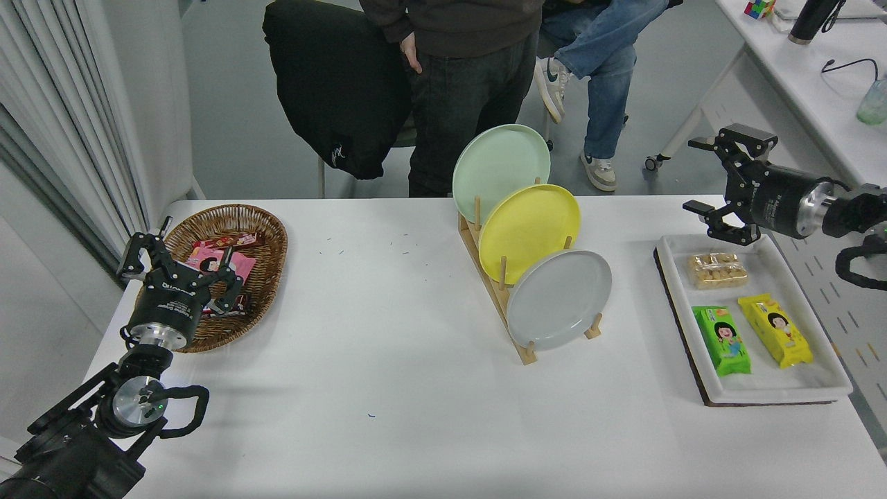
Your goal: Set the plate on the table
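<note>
The light-grey plate (560, 299) stands on edge in the front slot of a wooden rack (493, 285) on the white table (388, 360). Behind it in the same rack stand a yellow plate (529, 232) and a pale mint-green plate (500, 171). My right gripper (701, 177) hovers open and empty above the table's far right edge, well to the right of the rack, fingers pointing left. The left gripper (181, 260) is parked open over the near edge of a wicker basket at the lower left.
A wicker basket (267, 232) with snack packets sits at the far left. A white tray (818, 384) with snack packets lies at the right. Two people and a chair draped in a black jacket (336, 83) are at the far side.
</note>
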### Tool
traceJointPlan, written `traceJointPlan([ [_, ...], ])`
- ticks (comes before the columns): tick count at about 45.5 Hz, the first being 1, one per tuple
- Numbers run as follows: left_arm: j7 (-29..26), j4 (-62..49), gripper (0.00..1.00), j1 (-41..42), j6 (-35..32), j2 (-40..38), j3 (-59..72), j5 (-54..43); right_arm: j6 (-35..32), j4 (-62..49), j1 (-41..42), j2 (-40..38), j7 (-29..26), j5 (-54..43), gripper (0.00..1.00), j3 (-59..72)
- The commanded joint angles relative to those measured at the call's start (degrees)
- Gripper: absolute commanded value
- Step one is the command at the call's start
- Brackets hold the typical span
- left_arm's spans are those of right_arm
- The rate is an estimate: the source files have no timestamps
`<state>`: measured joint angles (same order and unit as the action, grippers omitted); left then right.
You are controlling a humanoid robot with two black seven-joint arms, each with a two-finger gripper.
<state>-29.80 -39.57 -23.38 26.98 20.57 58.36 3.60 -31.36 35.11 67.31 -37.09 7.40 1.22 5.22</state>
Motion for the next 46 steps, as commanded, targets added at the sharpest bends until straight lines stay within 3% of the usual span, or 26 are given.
traceJointPlan([
  [1, 0.0, 0.02, 0.98, 0.0, 0.0, 0.0, 0.0, 0.0, -0.02, 6.28, 4.06, -1.5, -0.01, 0.8, 1.0, 9.89],
  [15, 0.0, 0.02, 0.98, 0.0, 0.0, 0.0, 0.0, 0.0, -1.6, 7.25, 4.32, 3.78, -0.19, 1.33, 1.0, 12.62],
  [33, 0.0, 0.02, 0.98, 0.0, 0.0, 0.0, 0.0, 0.0, 0.33, 8.74, 7.04, 4.13, -0.98, 6.07, 1.0, 11.65],
  [46, 0.0, -0.07, 0.98, 0.0, 0.0, 0.0, 0.0, 0.0, 6.31, 21.66, 9.15, 0.35, -0.89, 6.42, 1.0, 17.36],
])
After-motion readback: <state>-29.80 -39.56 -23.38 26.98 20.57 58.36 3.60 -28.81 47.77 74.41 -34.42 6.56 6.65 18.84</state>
